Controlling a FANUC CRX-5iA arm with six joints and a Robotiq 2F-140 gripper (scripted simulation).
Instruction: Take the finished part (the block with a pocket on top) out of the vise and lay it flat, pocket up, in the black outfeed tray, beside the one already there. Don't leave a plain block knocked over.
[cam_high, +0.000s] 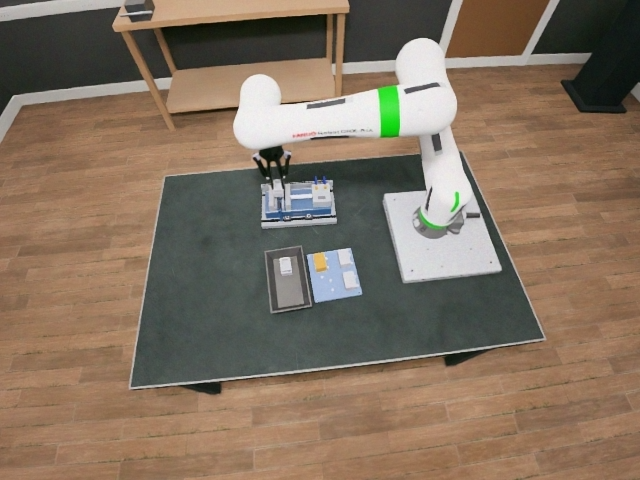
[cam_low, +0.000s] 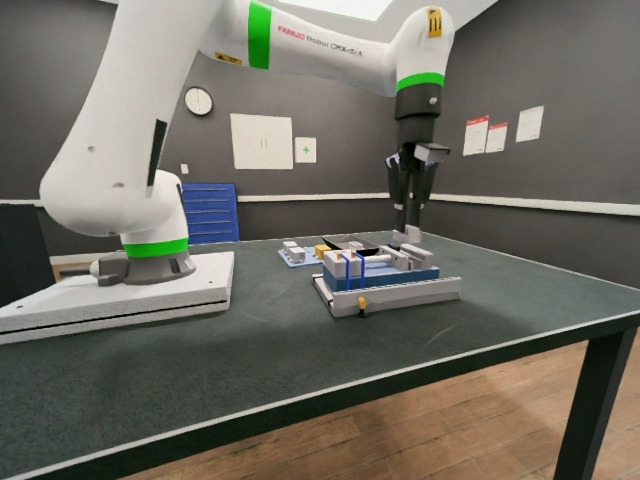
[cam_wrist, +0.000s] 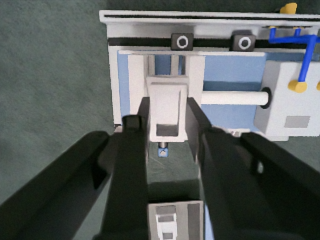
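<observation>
My gripper (cam_high: 277, 181) (cam_low: 406, 227) (cam_wrist: 167, 111) is shut on the finished part (cam_high: 278, 190) (cam_low: 408, 234) (cam_wrist: 167, 97), a pale block with a square pocket. It holds the part upright a little above the left end of the vise (cam_high: 299, 207) (cam_low: 385, 276) (cam_wrist: 225, 75). The black outfeed tray (cam_high: 269, 283) (cam_low: 334, 239) lies in front of the vise, with another pocketed part (cam_high: 285, 265) (cam_wrist: 166, 225) lying at its far end. The rest of the tray floor is bare.
A light blue plate (cam_high: 330, 290) (cam_low: 283, 255) beside the tray carries a yellow block (cam_high: 320, 260) (cam_low: 322, 251) and two plain pale blocks (cam_high: 344, 256) (cam_high: 351, 280), all upright. The vise's screw block with blue handles (cam_high: 321, 195) (cam_low: 345, 263) is at its right end. The robot base plate (cam_high: 444, 253) stands to the right.
</observation>
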